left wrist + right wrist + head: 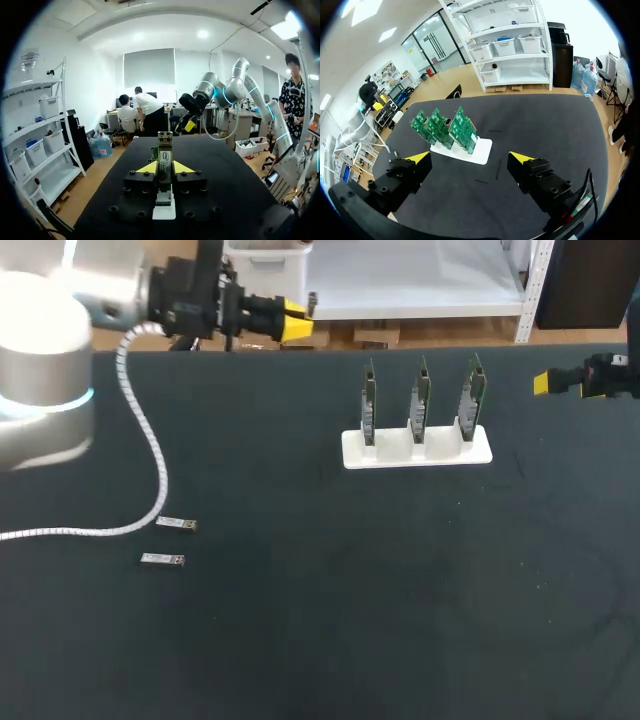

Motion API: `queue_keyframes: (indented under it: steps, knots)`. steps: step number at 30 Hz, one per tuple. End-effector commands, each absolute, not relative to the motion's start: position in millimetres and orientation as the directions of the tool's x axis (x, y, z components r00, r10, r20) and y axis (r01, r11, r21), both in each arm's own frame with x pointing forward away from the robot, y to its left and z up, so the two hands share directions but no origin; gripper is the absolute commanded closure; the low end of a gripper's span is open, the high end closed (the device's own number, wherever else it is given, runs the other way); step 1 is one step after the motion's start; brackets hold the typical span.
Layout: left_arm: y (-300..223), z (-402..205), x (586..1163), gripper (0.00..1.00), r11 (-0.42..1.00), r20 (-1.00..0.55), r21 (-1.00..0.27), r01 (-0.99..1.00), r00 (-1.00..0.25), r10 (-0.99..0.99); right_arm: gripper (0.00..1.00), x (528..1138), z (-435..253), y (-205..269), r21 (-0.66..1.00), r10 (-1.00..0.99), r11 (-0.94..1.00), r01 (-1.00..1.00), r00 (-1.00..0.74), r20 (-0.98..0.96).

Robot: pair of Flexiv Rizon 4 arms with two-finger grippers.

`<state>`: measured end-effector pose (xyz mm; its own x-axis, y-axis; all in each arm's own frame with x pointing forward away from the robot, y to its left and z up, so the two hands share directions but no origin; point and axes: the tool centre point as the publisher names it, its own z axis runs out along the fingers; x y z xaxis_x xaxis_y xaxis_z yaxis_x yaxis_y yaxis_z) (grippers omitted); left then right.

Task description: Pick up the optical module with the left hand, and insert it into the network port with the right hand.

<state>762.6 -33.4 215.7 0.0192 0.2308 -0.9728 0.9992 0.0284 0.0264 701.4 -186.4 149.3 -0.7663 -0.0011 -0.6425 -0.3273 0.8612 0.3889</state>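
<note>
My left gripper [297, 322] hangs over the table's far left edge, shut on a silver optical module [164, 152] that sticks out ahead between its yellow fingertips [146, 168]. Two more optical modules [177, 525] [162, 560] lie flat on the black table at the left. A white stand [417, 447] in the middle right holds three upright green network cards [422, 395]. My right gripper [553, 383] hovers at the far right, open and holding nothing. In the right wrist view the cards [445, 127] and stand [482, 151] lie ahead of its wide-apart fingers [522, 159].
A white coiled cable [150, 455] trails from my left arm across the table's left side, close to the two loose modules. The black table [350, 620] spreads dark and flat in front of the stand.
</note>
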Motion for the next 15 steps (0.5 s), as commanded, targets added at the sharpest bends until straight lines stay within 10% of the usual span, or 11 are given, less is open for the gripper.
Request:
queue_keyframes:
  steps: [1,15]
  knots:
    - [-59,205,779,1.0,-0.013,-0.987,0.01,1.0,0.012,0.16,0.0,700,150,-185,0.384,0.0,0.866,-0.322,-0.767,-0.642]
    - [-97,191,777,1.0,0.02,-0.989,-0.018,1.0,-0.021,0.146,0.0,700,150,-185,0.384,0.0,0.866,-0.322,-0.767,-0.642]
